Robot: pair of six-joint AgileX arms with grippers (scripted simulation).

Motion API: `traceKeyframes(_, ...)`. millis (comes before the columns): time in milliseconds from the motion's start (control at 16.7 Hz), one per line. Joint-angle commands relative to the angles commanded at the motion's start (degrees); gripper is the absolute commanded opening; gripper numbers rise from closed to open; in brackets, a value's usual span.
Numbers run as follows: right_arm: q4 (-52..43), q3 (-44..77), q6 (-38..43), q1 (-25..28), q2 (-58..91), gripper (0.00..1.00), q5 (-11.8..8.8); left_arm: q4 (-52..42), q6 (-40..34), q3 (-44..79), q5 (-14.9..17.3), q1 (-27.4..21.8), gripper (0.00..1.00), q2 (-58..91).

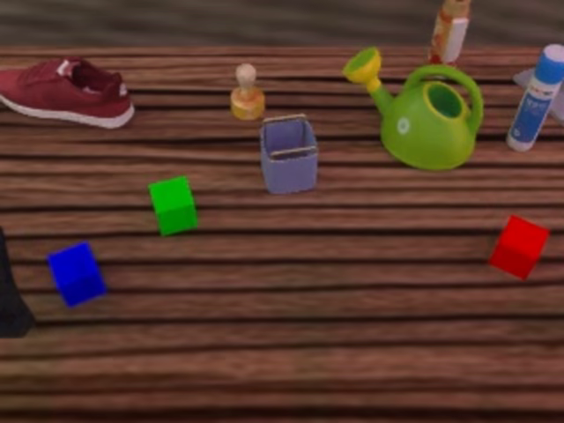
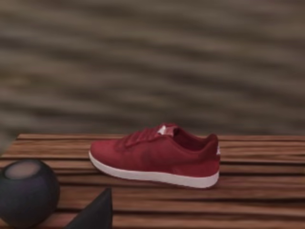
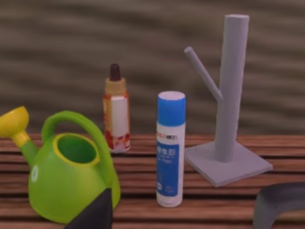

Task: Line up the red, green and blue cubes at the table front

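The blue cube (image 1: 77,273) sits near the table's left side, and the green cube (image 1: 173,204) lies a little behind it to the right. Far to the right, close to the table's edge, is the red cube (image 1: 520,247). All three stand apart on the wooden table (image 1: 300,352). My left arm (image 1: 11,300) is a dark shape at the left edge, just left of the blue cube. One dark fingertip (image 2: 97,210) shows in the left wrist view, with a dark round shape next to it. My right arm is outside the top view; its fingertip (image 3: 100,210) shows in front of the watering can.
At the back stand a red shoe (image 1: 66,91), a small wooden stamp (image 1: 248,92), a lilac bag (image 1: 288,154), a green watering can (image 1: 429,110), a dropper bottle (image 1: 450,31), a blue-capped glue stick (image 1: 535,99) and a grey stand (image 3: 228,143).
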Motion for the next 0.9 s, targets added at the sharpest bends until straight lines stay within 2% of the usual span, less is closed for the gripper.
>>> traceKeyframes(240,-1.2,1.7,-1.0,0.1,1.8,1.00,0.0,0.0,0.0,0.0,0.0,0.0,1.00,0.0)
traceKeyframes(420,-5.6,8.4,-4.7,0.8,9.0,1.00,0.0,0.0,0.0,0.0,0.0,0.0,1.00,0.0)
traceKeyframes(660,-15.2,22.4,-12.8,2.4,27.1,1.00,-0.1,0.0,0.0,0.0,0.0,0.0,1.00,0.0)
traceKeyframes(900,-27.4,38.7,-22.7,4.2,52.5,1.00,0.0,0.0,0.0,0.0,0.0,0.0,1.00,0.0)
